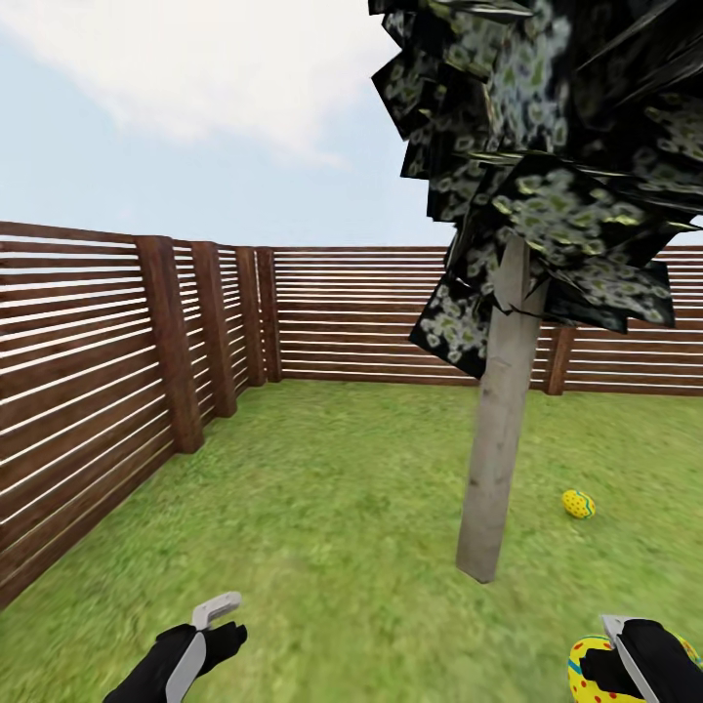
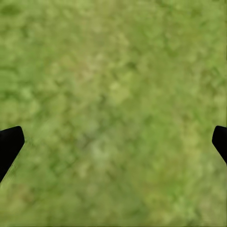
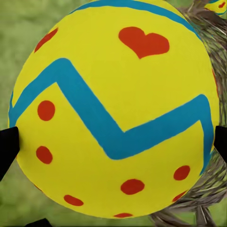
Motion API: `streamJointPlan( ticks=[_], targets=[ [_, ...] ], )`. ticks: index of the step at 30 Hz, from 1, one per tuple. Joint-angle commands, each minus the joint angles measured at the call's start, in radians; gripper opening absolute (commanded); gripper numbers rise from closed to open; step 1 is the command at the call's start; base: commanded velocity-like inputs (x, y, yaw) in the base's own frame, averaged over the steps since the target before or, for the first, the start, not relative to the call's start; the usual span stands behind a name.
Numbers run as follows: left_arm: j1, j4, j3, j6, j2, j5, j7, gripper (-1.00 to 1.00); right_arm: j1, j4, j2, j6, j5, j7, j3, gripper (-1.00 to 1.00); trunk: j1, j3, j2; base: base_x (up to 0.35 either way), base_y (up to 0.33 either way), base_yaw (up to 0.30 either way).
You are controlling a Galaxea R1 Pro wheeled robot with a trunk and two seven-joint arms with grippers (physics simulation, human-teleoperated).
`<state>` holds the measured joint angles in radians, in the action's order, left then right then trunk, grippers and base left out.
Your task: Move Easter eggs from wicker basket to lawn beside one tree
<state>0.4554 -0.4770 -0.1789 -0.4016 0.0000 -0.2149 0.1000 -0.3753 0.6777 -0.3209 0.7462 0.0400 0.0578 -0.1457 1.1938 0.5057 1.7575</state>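
A yellow Easter egg [image 3: 113, 109] with a blue zigzag, red dots and a red heart sits between the fingers of my right gripper [image 3: 113, 142], which is shut on it. In the head view that egg [image 1: 591, 674] and the right gripper [image 1: 625, 656] are at the bottom right corner. Behind the held egg shows the brown weave of the wicker basket [image 3: 215, 71], with a bit of another egg [image 3: 218, 4] at its edge. One egg [image 1: 578, 504] lies on the lawn [image 1: 332, 508] just right of the tree [image 1: 498, 439]. My left gripper [image 1: 220, 625] hangs open over bare grass [image 2: 113, 104].
A brown slat fence [image 1: 117, 391] runs along the left and across the back [image 1: 361, 312], meeting in a corner. The tree's dark mottled crown [image 1: 557, 146] hangs over the upper right. Open grass lies between the fence and the trunk.
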Motion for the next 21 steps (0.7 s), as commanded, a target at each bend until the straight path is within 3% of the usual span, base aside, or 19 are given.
streamJointPlan(
  ticks=[1,21],
  targets=[
    [0.000,-0.002,0.000,-0.005,0.000,-0.011,-0.002,1.00,0.000,0.002,0.000,0.005,0.004,0.006,-0.003,-1.00,0.000,0.001,0.001,0.000,0.324,0.000],
    [0.000,-0.002,-0.001,-0.005,0.000,-0.011,-0.009,1.00,0.000,0.002,0.002,0.005,0.005,0.007,-0.002,-1.00,0.000,0.001,0.001,0.000,0.325,0.000]
  ],
)
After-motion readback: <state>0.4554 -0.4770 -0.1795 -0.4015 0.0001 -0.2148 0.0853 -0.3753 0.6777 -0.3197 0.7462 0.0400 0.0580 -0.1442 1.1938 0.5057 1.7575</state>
